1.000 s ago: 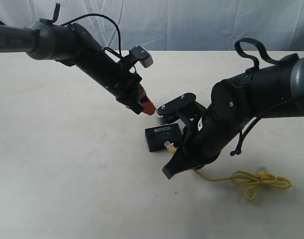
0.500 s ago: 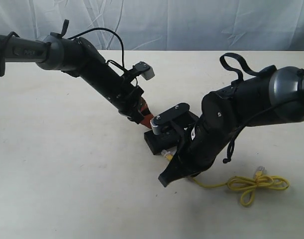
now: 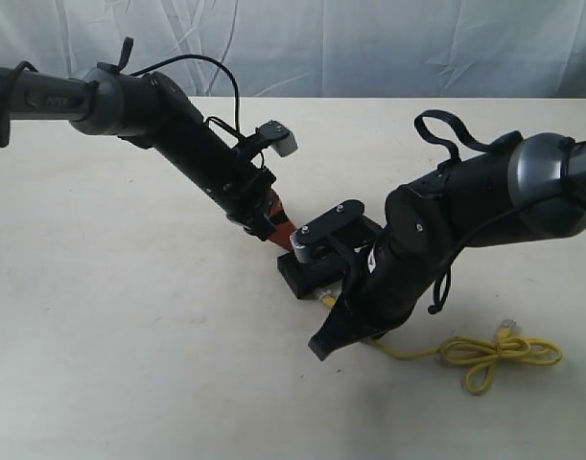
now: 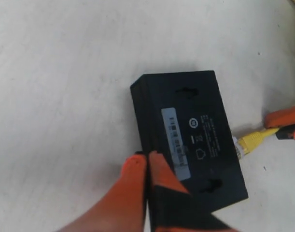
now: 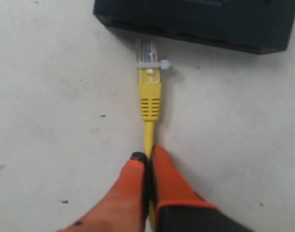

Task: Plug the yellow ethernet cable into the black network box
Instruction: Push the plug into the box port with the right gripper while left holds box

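Note:
The black network box (image 4: 200,116) lies flat on the table with its pale label strip up. My left gripper (image 4: 147,157) is shut, its orange tips resting against the box's long edge; the exterior view shows it (image 3: 281,230) at the box's far side. My right gripper (image 5: 147,155) is shut on the yellow ethernet cable (image 5: 149,133) just behind the yellow boot. The clear plug (image 5: 147,50) lies just short of the box's side face (image 5: 195,21). The rest of the cable lies in loops (image 3: 499,350) to the right.
The pale table (image 3: 129,364) carries only the box and cable. The cable's other clear plug (image 3: 506,328) lies beside the loops. My right arm (image 3: 436,240) covers part of the box in the exterior view. A white cloth backdrop (image 3: 369,48) hangs behind.
My left gripper has come down onto the box's far edge. The right arm has come down, and its wrist camera now covers the box's top.

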### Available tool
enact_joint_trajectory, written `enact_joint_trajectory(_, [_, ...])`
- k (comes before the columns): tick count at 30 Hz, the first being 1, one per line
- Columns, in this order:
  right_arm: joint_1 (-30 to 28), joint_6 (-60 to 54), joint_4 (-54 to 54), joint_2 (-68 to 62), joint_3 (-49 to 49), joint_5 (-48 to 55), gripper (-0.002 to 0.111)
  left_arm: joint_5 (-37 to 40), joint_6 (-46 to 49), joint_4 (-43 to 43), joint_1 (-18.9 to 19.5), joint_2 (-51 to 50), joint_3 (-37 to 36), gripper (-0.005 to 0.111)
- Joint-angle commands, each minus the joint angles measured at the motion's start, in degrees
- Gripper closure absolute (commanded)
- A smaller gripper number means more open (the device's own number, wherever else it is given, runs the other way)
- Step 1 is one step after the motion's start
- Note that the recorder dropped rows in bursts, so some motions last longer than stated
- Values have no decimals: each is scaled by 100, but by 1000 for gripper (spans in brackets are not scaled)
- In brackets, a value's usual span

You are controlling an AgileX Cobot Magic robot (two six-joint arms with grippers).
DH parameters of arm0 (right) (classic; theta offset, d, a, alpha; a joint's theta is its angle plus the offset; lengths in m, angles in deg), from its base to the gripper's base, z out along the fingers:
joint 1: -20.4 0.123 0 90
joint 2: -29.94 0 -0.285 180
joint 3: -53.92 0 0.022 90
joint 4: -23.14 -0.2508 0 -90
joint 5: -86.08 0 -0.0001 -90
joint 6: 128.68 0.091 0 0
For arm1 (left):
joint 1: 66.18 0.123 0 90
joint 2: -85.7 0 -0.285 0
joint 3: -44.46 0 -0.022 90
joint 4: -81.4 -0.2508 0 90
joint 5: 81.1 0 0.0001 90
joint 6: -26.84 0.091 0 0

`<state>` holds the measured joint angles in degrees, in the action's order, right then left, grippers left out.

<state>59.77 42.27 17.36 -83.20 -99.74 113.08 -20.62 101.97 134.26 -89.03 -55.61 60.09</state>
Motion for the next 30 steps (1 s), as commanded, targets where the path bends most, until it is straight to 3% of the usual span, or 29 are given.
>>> enact_joint_trajectory(1, [2, 212, 151, 7, 18, -155, 109, 56, -12, -10, -32, -10, 15, 107])
enact_joint_trajectory(30, [2, 646, 723, 119, 18, -279, 109, 11, -63, -205, -7, -10, 15, 107])
